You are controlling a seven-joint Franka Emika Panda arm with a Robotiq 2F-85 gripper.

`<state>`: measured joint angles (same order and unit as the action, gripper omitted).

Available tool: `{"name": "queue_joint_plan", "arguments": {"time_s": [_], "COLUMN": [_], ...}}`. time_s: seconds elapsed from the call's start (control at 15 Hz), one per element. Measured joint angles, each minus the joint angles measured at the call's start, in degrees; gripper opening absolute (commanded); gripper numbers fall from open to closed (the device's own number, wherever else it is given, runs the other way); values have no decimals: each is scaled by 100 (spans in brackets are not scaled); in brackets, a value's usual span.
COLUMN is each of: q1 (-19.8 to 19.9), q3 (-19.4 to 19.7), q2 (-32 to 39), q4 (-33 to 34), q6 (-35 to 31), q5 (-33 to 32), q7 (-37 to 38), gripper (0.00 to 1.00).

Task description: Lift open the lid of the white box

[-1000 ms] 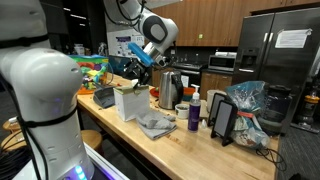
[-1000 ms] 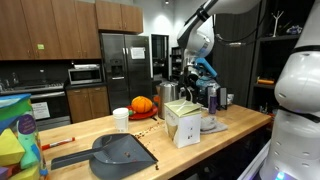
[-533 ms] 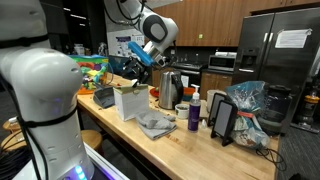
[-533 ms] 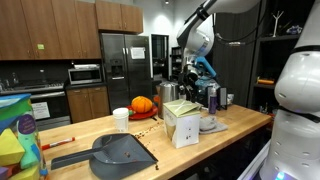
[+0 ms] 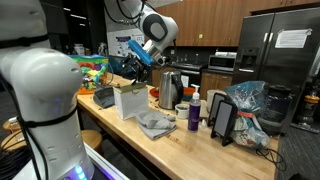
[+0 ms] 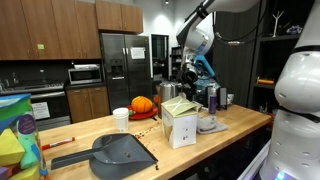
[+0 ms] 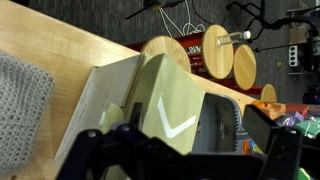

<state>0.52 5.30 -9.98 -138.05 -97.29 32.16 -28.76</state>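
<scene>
Near the centre of both exterior views, the small cube-like white box [image 5: 129, 105] stands on the long pale wooden counter [image 5: 192, 146], left of a folded grey cloth [image 5: 155, 125] and a rounded steel kettle [image 5: 170, 91]. Its thin flat pale green lid [image 6: 177, 103] is tilted up at an angle from one top edge, partly open. Directly above it hangs the black two-fingered gripper [image 5: 135, 72]; at the bottom of the wrist view its dark fingers [image 7: 98, 148] stand wide apart on either side of the slanting lid, gripping nothing that I can make out.
</scene>
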Motion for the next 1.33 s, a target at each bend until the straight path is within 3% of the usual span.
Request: {"name": "queue_joint_plan", "arguments": {"time_s": [0.67,1.33], "q1": [-51,-187], "q3": [-131,-327], "q2": [-115,-703], "q4": [90,50], "q6": [76,60], "q5": [29,30], "q7": [-5,139], "gripper": [100,100]}}
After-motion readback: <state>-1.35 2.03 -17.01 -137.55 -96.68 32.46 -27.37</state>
